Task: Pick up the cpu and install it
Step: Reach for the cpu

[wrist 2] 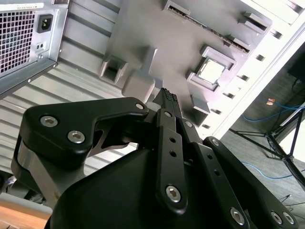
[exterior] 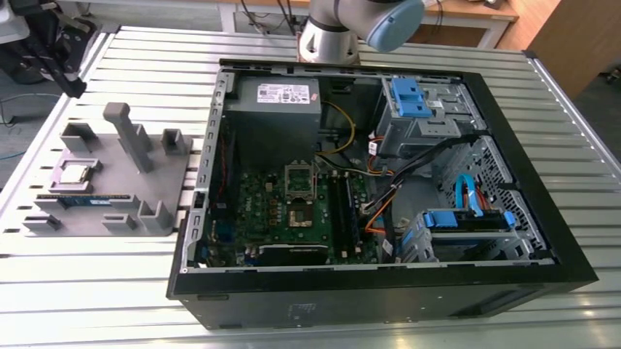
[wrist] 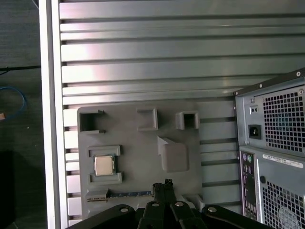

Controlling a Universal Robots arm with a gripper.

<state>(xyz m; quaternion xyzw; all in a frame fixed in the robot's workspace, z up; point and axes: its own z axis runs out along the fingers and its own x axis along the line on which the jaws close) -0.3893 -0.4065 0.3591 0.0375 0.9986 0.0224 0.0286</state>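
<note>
The cpu (exterior: 75, 173) (wrist 2: 211, 71) (wrist: 104, 165) is a small silver square chip lying flat in a raised pocket of the grey holder tray (exterior: 165, 182) (wrist 2: 157, 28) (wrist: 138, 143), at the exterior view's left beside the open computer case (exterior: 388, 291). My gripper (exterior: 70, 83) (wrist 2: 166, 97) (wrist: 164, 184) hangs well above the table beyond the tray, apart from the chip, with its black fingers pressed together and nothing between them. On the green motherboard, the socket (exterior: 299, 215) lies bare with its silver frame (exterior: 299, 178) flipped up.
A blue-green memory stick (exterior: 83, 198) (wrist: 128, 194) lies in a slot of the tray near the chip. A tall grey post (exterior: 126, 134) (wrist: 172, 155) stands on the tray. The case holds a power supply (exterior: 276, 109), blue drive brackets (exterior: 412, 98) and loose cables (exterior: 388, 189).
</note>
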